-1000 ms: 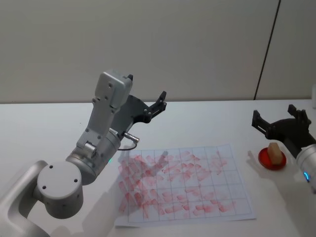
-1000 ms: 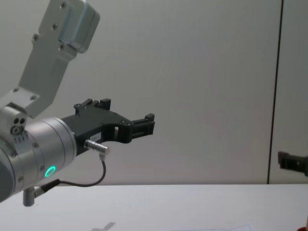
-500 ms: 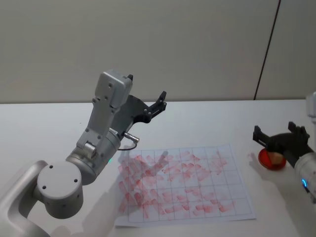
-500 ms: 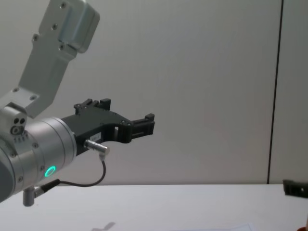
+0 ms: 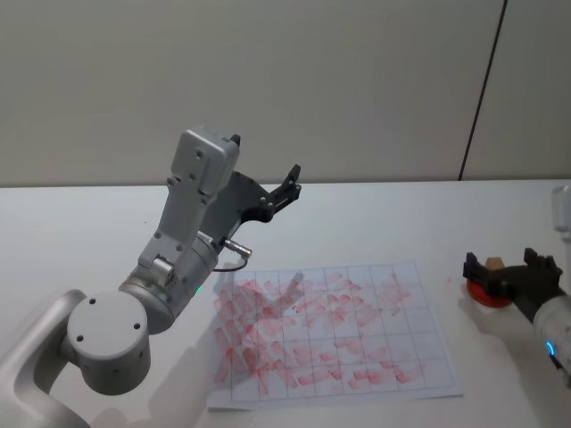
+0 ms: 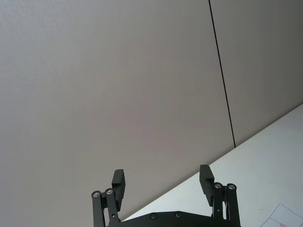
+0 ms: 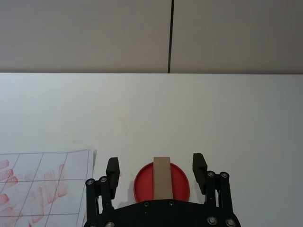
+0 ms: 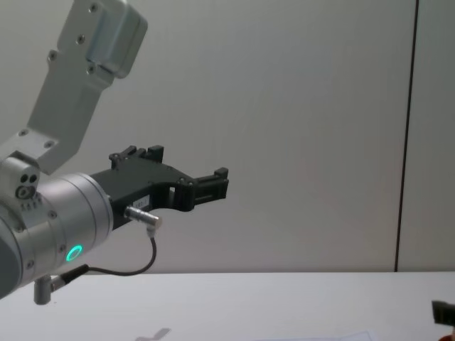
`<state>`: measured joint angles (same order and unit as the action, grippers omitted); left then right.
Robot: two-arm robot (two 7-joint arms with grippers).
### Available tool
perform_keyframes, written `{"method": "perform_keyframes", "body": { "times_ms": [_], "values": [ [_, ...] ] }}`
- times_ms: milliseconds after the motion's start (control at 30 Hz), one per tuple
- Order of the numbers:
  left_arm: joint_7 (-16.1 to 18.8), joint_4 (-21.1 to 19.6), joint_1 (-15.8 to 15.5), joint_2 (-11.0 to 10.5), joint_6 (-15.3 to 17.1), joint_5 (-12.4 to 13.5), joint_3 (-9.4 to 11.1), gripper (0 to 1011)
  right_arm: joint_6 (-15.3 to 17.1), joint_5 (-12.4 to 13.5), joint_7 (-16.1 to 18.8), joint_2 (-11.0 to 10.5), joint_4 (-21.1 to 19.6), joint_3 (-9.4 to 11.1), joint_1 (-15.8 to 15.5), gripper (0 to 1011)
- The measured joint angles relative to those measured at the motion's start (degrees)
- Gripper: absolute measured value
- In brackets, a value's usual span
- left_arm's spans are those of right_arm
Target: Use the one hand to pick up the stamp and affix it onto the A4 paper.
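The stamp (image 7: 162,178), a tan wooden block, stands upright on a round red ink pad (image 7: 144,183) at the table's right side. My right gripper (image 7: 156,166) is open and low over the pad, one finger on each side of the stamp without touching it. From the head, the stamp (image 5: 493,264) peeks out between the right gripper's (image 5: 501,266) black fingers. The A4 paper (image 5: 419,361), ruled in boxes and covered with red stamp marks, lies flat at the table's middle. My left gripper (image 5: 290,183) hangs open, raised high above the paper's far left corner.
The left arm's grey body (image 5: 183,241) rises over the paper's left edge. A paper corner (image 7: 42,189) lies left of the pad. White tabletop (image 5: 401,223) stretches behind the paper to a beige wall. The left gripper (image 6: 162,182) points at that wall.
My right gripper has come down and toward me, from above the ink pad to level with the stamp, its fingers now straddling it. The left arm has not moved.
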<state>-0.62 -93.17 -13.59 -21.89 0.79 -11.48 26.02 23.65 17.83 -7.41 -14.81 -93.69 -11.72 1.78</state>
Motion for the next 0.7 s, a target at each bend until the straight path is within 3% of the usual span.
{"method": "perform_keyframes", "body": {
  "times_ms": [233,700],
  "values": [
    [0.0,0.0,0.0,0.0,0.0,0.0,0.0,1001,0.6,0.1,-0.3,0.3,0.9,0.1,-0.2,831],
    [0.0,0.0,0.0,0.0,0.0,0.0,0.0,1001,1.0,-0.5,-0.5,0.8,2.5,0.2,0.0,358]
  ]
}}
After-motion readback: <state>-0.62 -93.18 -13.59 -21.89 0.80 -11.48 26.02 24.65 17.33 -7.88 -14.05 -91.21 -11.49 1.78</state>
